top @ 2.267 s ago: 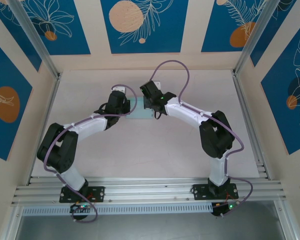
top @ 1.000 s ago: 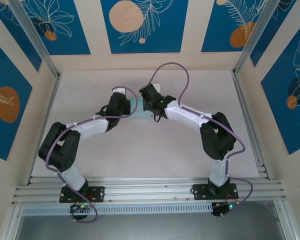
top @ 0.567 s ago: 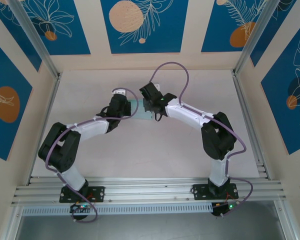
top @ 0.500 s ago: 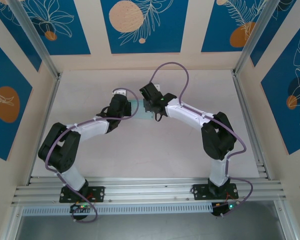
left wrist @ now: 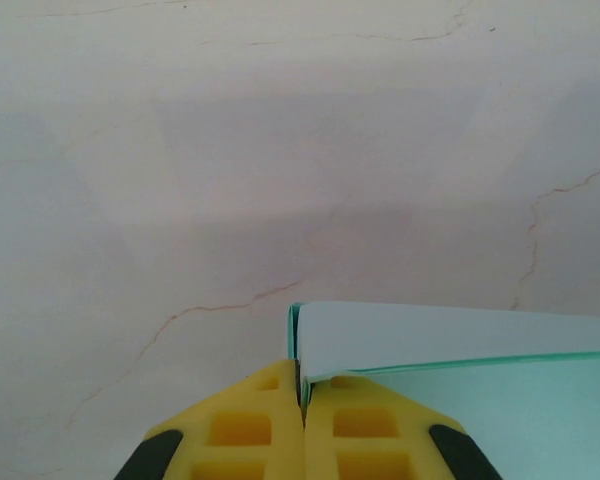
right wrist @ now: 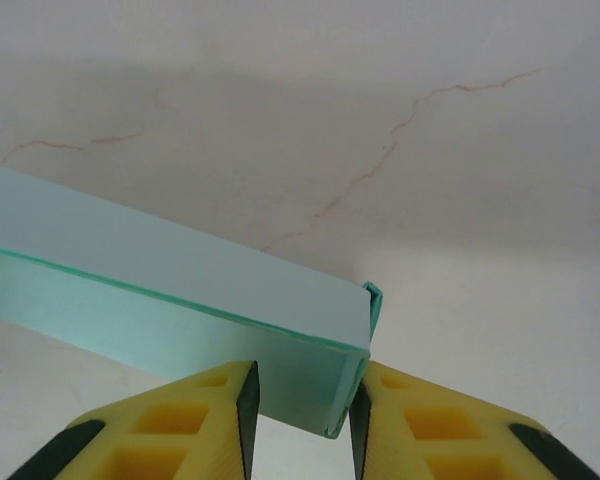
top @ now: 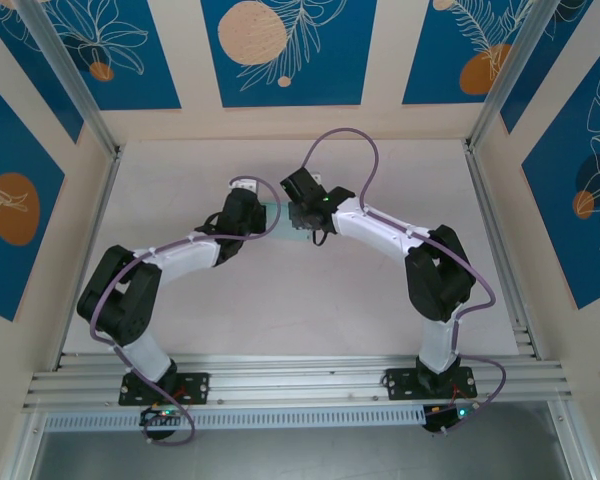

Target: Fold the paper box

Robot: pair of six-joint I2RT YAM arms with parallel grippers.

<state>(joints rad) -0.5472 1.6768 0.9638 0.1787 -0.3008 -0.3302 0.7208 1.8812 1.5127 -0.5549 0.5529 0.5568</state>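
Observation:
The paper box [top: 274, 216] is a pale light-blue card box held off the table between my two grippers, in the middle of the far half. My left gripper [top: 255, 221] is at its left end. In the left wrist view its yellow fingers [left wrist: 242, 428] are shut on a thin card edge at the corner of the paper box [left wrist: 450, 345]. My right gripper [top: 298, 221] is at the other end. Its jaws [right wrist: 300, 412] stand apart with the end of the paper box [right wrist: 180, 290] and its tucked flap between them, the right finger [right wrist: 420, 420] close beside the flap.
The pale tabletop [top: 280, 310] has fine cracks in its surface. Metal frame rails [top: 500, 250] run along both sides and the near edge, with patterned blue walls beyond. Purple cables loop over both arms.
My right gripper's jaws have parted around the box's end. Both wrists shifted slightly. The left gripper has stayed shut on the box's edge.

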